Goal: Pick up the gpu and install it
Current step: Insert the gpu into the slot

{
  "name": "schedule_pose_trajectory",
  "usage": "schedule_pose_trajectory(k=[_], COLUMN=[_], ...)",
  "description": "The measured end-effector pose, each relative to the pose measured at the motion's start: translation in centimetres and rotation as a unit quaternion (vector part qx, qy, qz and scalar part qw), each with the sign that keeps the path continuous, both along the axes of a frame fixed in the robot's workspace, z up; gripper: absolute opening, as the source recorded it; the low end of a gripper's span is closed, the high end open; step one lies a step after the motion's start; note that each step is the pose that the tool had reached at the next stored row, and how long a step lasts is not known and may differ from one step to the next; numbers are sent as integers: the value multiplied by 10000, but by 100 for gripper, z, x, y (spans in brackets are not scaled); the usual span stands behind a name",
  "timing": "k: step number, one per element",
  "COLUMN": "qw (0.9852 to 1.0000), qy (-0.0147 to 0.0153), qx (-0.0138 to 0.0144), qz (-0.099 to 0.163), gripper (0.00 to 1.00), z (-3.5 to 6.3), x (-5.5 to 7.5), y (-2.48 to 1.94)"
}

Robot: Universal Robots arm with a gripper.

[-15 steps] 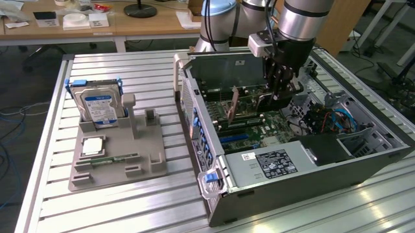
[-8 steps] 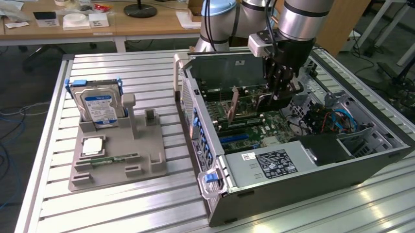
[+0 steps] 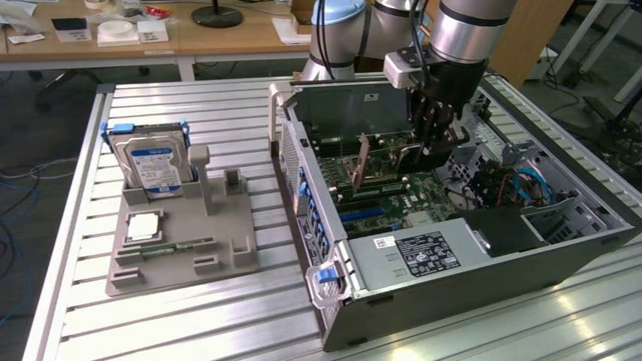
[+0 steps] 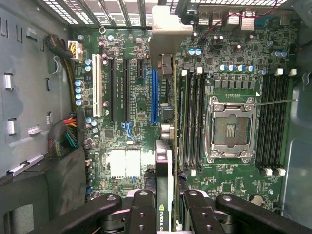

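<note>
The hand (image 4: 165,204) is partly closed and clenched on the gpu (image 4: 165,161), with fingers (image 4: 142,207) pressing on both flat faces of the card. Seen along the wrist, the card is edge-on and runs straight away from the hand, its silver bracket (image 4: 165,29) at the far end by the case's rear wall. Held this way, probably, its connector edge can face the motherboard (image 4: 141,105) squarely. The card runs parallel to the long blue slot (image 4: 154,95), just beside it. Whether it touches any slot cannot be told.

In the exterior view the hand (image 3: 426,154) reaches down into the open computer case (image 3: 452,301), holding the gpu (image 3: 381,158) above the board. Well apart, toward the exterior view's left, a grey holder (image 3: 231,259) on the surface (image 3: 201,316) carries a hard drive (image 3: 152,162) and a memory stick (image 3: 176,246).
</note>
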State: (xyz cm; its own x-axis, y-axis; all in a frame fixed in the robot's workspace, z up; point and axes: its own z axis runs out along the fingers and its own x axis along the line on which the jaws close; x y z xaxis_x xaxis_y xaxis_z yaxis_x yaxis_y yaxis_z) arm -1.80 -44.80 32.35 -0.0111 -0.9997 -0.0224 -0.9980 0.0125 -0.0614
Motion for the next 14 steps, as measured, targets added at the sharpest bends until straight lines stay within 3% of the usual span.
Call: schedule_pose_trajectory(k=[14], qw=[9996], qy=[0], qx=[0], qz=[-296], gripper=[27], z=[-42], x=[-3], y=[-16])
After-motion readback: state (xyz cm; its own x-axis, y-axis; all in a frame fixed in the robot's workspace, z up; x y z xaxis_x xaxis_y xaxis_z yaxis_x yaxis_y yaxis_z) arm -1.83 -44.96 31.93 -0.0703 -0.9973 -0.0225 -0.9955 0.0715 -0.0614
